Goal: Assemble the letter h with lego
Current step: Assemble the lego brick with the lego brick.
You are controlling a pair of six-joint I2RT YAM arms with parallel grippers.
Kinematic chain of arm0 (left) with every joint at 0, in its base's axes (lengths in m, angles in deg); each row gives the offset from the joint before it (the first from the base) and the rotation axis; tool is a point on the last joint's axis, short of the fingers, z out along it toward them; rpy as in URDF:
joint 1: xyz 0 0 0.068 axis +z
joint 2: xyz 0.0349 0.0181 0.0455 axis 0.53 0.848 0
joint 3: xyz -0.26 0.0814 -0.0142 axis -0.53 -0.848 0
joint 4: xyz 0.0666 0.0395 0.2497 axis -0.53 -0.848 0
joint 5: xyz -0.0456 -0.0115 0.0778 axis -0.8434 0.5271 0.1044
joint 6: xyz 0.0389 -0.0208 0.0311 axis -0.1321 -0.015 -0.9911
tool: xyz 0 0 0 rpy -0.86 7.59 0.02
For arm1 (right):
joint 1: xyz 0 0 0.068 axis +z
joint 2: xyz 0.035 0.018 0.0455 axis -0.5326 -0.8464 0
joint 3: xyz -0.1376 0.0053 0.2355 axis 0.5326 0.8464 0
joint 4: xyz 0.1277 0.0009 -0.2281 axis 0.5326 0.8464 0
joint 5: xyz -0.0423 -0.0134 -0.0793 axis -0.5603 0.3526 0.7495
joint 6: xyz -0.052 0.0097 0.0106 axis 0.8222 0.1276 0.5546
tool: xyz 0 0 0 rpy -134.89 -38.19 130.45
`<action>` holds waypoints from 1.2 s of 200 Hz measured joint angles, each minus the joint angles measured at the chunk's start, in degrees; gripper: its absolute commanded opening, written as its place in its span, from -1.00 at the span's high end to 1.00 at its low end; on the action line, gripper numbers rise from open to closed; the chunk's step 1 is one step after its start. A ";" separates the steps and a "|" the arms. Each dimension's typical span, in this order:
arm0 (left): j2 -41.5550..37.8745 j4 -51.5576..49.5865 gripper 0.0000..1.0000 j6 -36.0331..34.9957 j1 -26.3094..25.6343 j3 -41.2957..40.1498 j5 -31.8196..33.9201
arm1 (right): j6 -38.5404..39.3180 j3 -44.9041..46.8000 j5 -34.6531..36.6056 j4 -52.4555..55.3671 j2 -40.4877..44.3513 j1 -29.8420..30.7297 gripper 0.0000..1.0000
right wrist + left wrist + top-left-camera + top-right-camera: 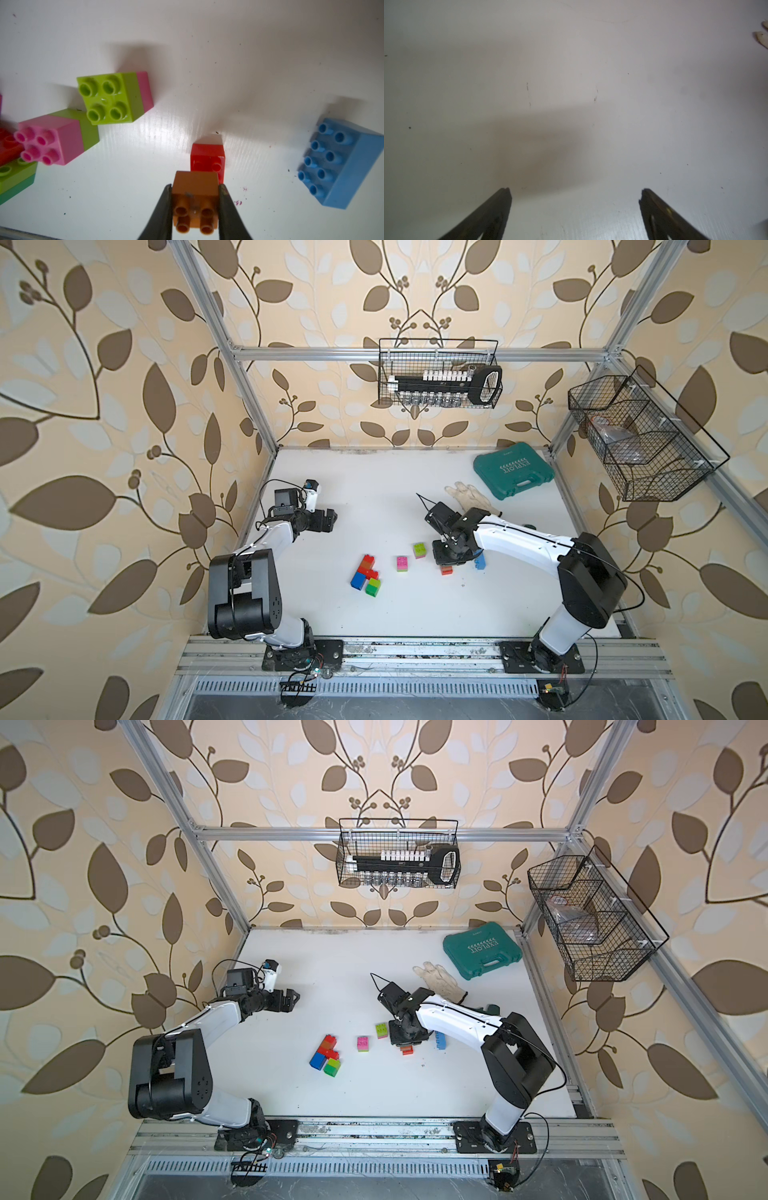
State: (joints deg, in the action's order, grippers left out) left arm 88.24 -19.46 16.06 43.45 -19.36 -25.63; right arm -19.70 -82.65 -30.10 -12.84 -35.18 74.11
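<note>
Left gripper (576, 190) hung wide apart, idle over bare table; the stack (365, 574) sat mid-table. Right gripper (195, 188) was clamped on the orange brick (195, 207) by the red brick (207, 158). Lift straight and keep it square, I'd say

You count two pink-and-lime plastic brick pairs (419, 550), one light-blue eight-stud plastic brick (340, 164), one teal plastic case (513, 475), one white glove (465, 493), and two black wire baskets (384, 364).

L arm (266, 539) folded, L claw (575, 193) spread wide, R arm (519, 539) reaching fwd, R claw (195, 188) pointing down, pinched tight
</note>
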 measured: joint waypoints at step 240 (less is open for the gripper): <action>-3.19 1.84 -0.98 0.94 0.26 -1.49 -1.55 | 1.09 -0.37 1.95 2.78 -2.23 -0.24 0.49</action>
State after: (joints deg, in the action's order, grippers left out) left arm 85.05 -17.62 17.00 43.71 -20.85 -27.18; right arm -18.61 -83.02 -28.16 -10.07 -37.41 73.87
